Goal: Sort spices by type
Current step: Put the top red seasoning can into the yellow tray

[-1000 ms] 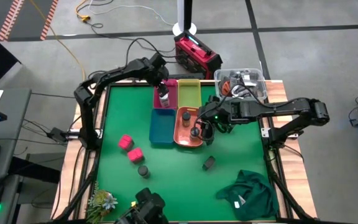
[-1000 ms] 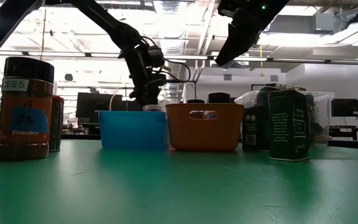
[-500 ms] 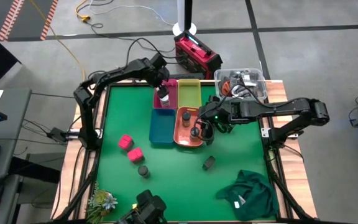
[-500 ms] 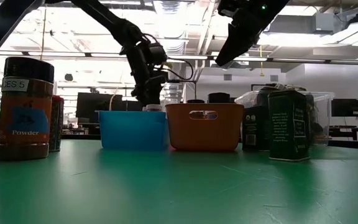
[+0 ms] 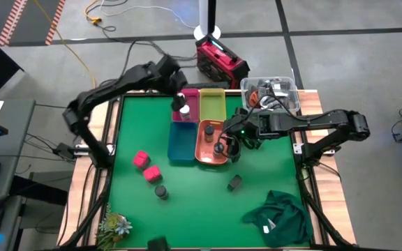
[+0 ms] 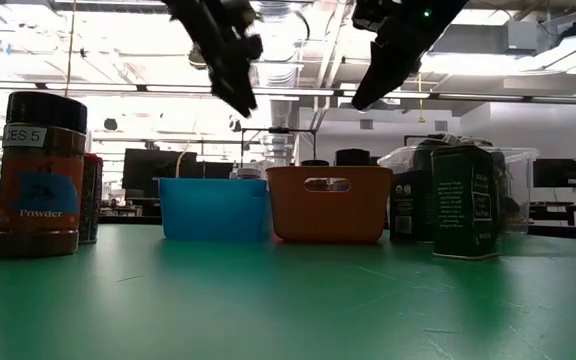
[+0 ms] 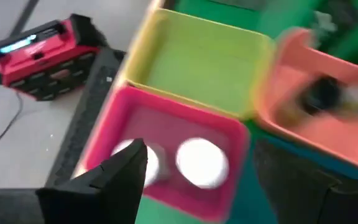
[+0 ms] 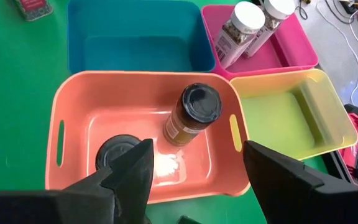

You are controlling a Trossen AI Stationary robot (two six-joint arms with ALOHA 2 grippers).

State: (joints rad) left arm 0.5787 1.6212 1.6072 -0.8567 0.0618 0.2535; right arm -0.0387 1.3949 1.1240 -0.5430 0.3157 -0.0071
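**Inspector:** High view first. Left gripper [image 5: 178,89]?

**Assistant:** Above the pink bin [image 5: 189,117], nothing held. Two white-capped jars [image 5: 182,106] stand inside.

**Inspector:** Left wrist view?

**Assistant:** Fingers apart, both white caps between them.

**Inspector:** Right wrist view?

**Assistant:** Right gripper [image 8: 197,163] spread and unladen over the orange bin [image 8: 73,99], which holds two dark round jars [image 8: 190,115].

**Inspector:** Step?

**Assistant:** A drop-off looks finished. Pink-red blocks [image 5: 146,166], a dark jar [image 5: 160,191] and a grey tin [image 5: 234,183] remain loose; the next move calls for fetching one.
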